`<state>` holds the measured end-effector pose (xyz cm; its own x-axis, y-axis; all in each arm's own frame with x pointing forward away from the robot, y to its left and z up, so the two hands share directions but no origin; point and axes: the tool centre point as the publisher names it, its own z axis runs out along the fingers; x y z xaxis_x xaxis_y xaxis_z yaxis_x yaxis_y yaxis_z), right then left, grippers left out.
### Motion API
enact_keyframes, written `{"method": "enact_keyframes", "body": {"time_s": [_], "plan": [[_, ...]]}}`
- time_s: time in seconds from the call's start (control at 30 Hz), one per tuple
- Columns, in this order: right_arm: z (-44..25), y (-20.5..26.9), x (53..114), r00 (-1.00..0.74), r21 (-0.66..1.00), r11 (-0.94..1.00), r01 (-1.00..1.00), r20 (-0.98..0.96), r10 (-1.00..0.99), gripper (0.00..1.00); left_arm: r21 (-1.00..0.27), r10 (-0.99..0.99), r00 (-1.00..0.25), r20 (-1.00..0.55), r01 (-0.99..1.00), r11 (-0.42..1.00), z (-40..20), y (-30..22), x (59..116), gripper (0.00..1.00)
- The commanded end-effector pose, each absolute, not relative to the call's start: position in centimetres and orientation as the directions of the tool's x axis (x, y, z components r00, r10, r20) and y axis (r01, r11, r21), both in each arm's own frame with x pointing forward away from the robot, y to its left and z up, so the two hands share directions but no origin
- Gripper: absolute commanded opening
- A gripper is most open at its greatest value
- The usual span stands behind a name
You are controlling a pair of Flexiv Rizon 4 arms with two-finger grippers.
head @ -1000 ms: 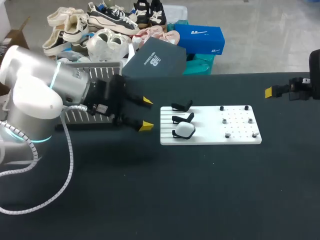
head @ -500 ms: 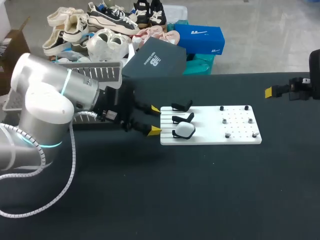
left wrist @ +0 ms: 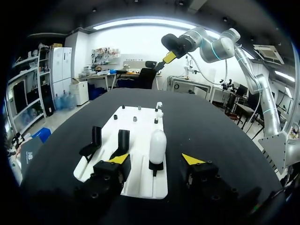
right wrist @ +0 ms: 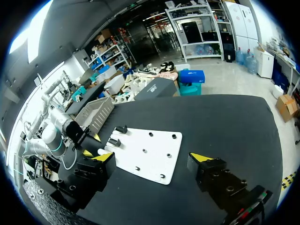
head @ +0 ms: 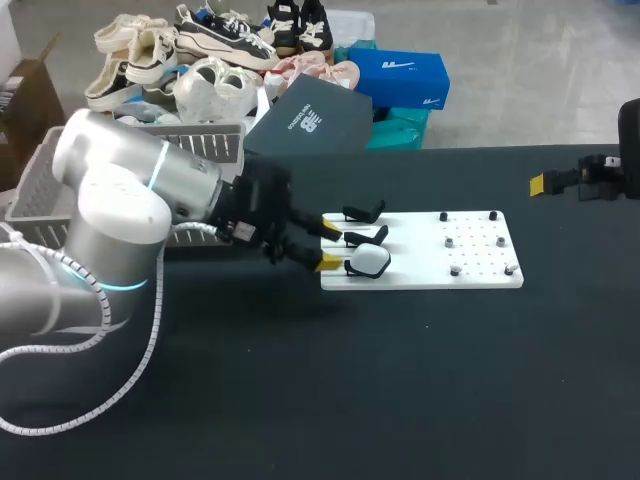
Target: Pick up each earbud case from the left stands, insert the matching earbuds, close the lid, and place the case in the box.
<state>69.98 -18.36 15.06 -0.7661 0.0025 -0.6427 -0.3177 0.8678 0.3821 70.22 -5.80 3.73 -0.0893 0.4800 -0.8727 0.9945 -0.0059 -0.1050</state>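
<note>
A grey slatted basket (head: 215, 148) sits at the rear left of the black table (head: 400, 380). The left arm (head: 130, 200) comes in beside it and extends toward the white board (head: 420, 278).

The left gripper (head: 328, 246) is at the board's left edge. Its fingers are spread wide and hold nothing. In the left wrist view this gripper (left wrist: 156, 159) is lined up with the white case (left wrist: 157, 144), which stands upright just ahead of the gap between the fingers, with neither finger touching it.

Three black stands (head: 364, 212) line the board's left end. The two farther ones are empty, and the nearest carries the white case (head: 371, 259). The board's right half holds several small black and grey pegs.

The right gripper (head: 545, 183) is at the table's far right edge, well apart from the board. In the right wrist view its fingers (right wrist: 102, 157) are wide apart, with nothing between them.
</note>
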Motion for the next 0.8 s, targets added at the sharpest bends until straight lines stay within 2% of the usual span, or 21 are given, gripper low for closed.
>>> {"method": "enact_keyframes", "body": {"time_s": [0.03,0.1,0.23,0.8], "plan": [[15.0,-18.5,70.0,-0.766,0.384,0.866,-0.321,-0.643,0.001,1.00,-0.110,0.480,-0.091,-0.873,0.994,-0.010,3.4,-6.1,70.2,0.68],[15.0,-18.5,70.0,-0.766,0.384,0.866,-0.321,-0.643,0.001,1.00,-0.113,0.479,-0.096,-0.872,0.994,-0.007,3.3,-6.3,70.3,0.67],[15.0,-18.5,70.0,-0.766,0.384,0.866,-0.321,-0.643,0.001,1.00,-0.118,0.477,-0.103,-0.873,0.993,-0.002,3.1,-6.8,70.1,0.59],[15.0,-18.5,70.0,-0.766,0.384,0.866,-0.321,-0.643,0.001,1.00,-0.107,0.471,-0.102,-0.876,0.994,0.015,1.9,-8.4,69.7,0.56]]}}
